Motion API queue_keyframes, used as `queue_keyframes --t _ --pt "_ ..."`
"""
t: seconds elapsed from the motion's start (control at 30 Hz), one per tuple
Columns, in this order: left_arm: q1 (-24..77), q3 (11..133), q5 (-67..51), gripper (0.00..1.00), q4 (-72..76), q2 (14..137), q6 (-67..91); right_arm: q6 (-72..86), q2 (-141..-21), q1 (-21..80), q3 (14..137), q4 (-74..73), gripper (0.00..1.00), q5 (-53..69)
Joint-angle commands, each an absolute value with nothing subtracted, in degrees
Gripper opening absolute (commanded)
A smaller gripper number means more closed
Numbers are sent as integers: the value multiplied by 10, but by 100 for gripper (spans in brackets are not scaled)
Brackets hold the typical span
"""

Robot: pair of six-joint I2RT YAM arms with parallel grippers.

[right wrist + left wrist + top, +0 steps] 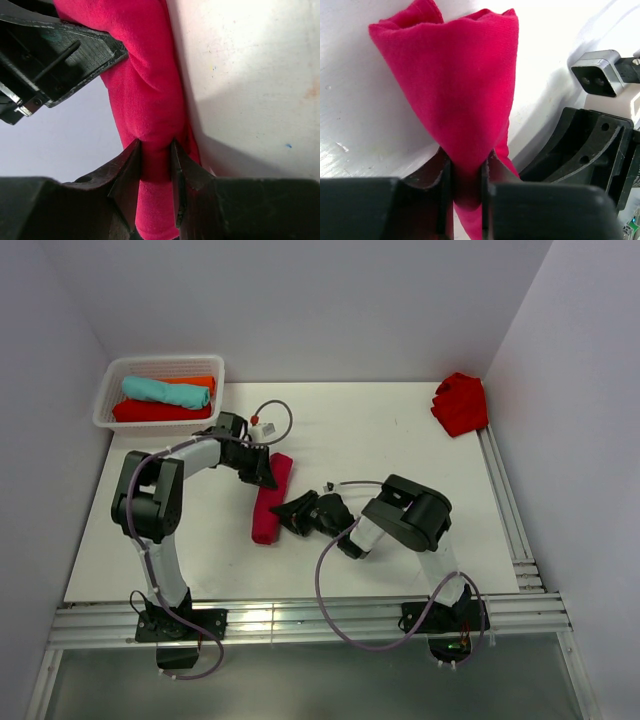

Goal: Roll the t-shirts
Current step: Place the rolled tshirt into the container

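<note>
A raspberry-crimson t-shirt (271, 508) lies on the white table as a long narrow roll, between the two arms. My left gripper (266, 474) is shut on the roll's far end; in the left wrist view the cloth (455, 85) fans out from where the gripper (467, 161) pinches it. My right gripper (287, 515) is opening across the roll's middle from the right side. The right wrist view shows the t-shirt (145, 90) between the gripper's fingers. A scarlet t-shirt (460, 403) sits crumpled at the far right corner.
A white basket (104, 406) at the far left holds rolled teal (165, 390), orange (197, 381) and scarlet (150, 412) tees. Metal rails run along the table's right edge (507, 505) and near edge (300, 620). Walls enclose the table.
</note>
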State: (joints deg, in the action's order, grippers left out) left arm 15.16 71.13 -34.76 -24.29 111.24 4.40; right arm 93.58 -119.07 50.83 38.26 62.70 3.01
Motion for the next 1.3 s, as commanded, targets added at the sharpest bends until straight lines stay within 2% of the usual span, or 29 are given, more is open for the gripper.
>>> queue_keyframes --t 0.0,0.1,0.2,0.43,0.53,0.67,0.9,1.27 --pt "159 722 -292 0 -238 1144 29 887 -1195 515 376 488 33 42" --pt "159 749 -280 0 -243 1134 23 851 -1156 515 392 426 49 26" --pt "155 802 -282 0 -259 1131 14 815 -1094 514 404 349 55 1" --pt "120 999 -308 0 -294 1185 7 759 -936 516 424 181 58 -93" --pt "97 1129 -329 0 -298 1228 14 748 -896 519 429 132 58 -125" --pt "55 1222 -362 0 -269 1272 46 737 -874 528 443 77 58 -156" --pt "-28 1194 -367 0 -109 1271 130 738 -885 541 455 62 58 -171" --pt "-140 1126 -413 0 -12 1285 197 733 -932 557 497 35 57 -184"
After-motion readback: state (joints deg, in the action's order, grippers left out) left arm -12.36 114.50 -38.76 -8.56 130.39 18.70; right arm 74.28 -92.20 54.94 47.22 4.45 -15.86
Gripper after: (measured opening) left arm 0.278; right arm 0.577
